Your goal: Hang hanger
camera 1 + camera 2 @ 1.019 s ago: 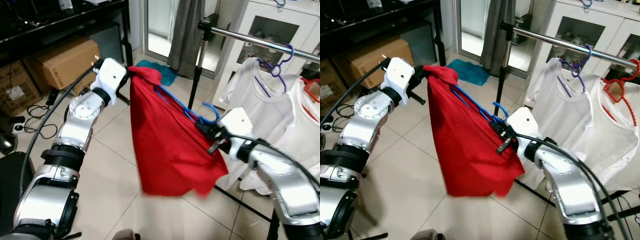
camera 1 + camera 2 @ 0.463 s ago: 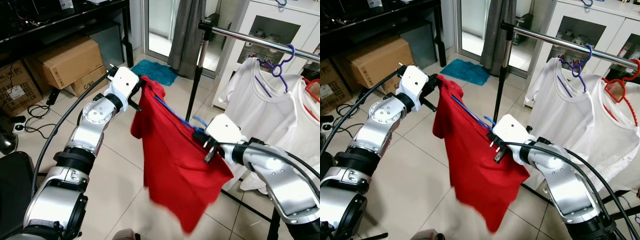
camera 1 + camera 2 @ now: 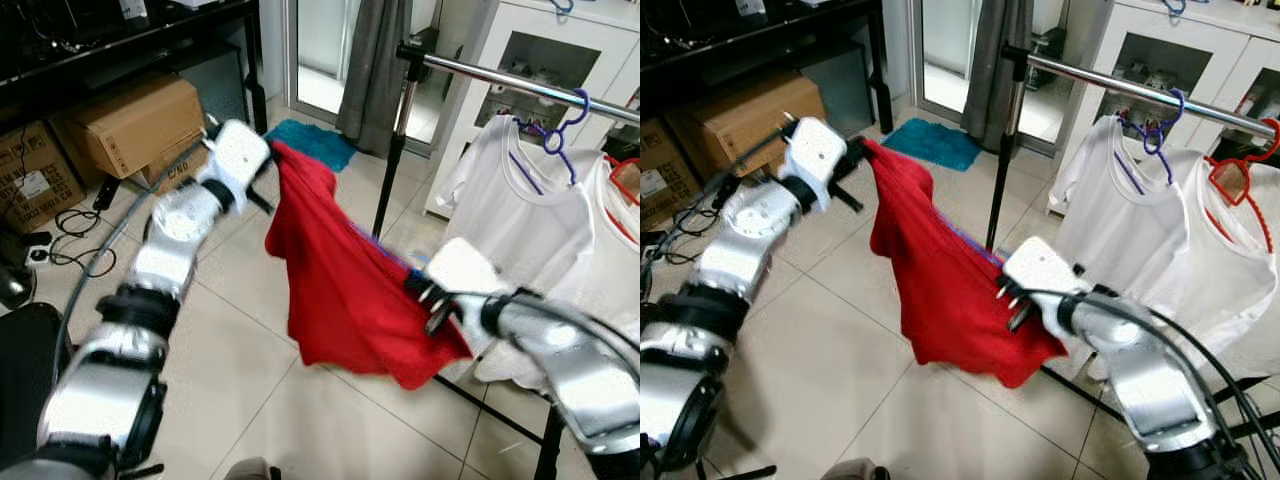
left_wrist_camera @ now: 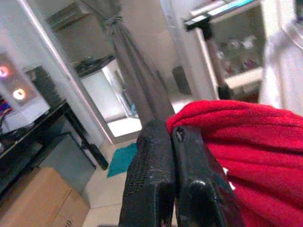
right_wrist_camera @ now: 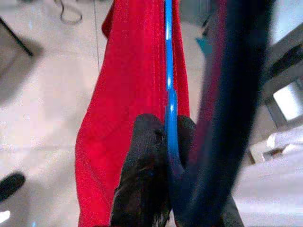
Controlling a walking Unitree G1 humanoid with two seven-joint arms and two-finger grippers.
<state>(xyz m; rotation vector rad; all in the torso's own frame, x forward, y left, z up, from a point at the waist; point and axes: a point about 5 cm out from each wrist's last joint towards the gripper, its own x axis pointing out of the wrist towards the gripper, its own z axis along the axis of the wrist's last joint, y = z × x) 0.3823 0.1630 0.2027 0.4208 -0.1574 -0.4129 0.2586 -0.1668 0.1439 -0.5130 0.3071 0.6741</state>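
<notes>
A red shirt point(image 3: 345, 280) on a blue hanger point(image 5: 168, 71) is held stretched in the air between both grippers, over the tiled floor point(image 3: 240, 380). The left gripper point(image 4: 174, 156) is seen at 10 o'clock in the head views, fingers pressed together on a bunched corner of the red cloth. The right gripper point(image 5: 163, 142) is at 4 o'clock, fingers clamped tight on the blue hanger wire. Most of the hanger is covered by cloth; its hook cannot be made out. Arms are motion-blurred. The clothes rail point(image 3: 1140, 90) is at 1 o'clock, carrying white shirts point(image 3: 1140, 220) on a purple hanger point(image 3: 1155, 125) and a red hanger point(image 3: 1245, 170), the latter cut off at the edge. Cardboard boxes point(image 3: 130, 120) sit at 10 o'clock.
</notes>
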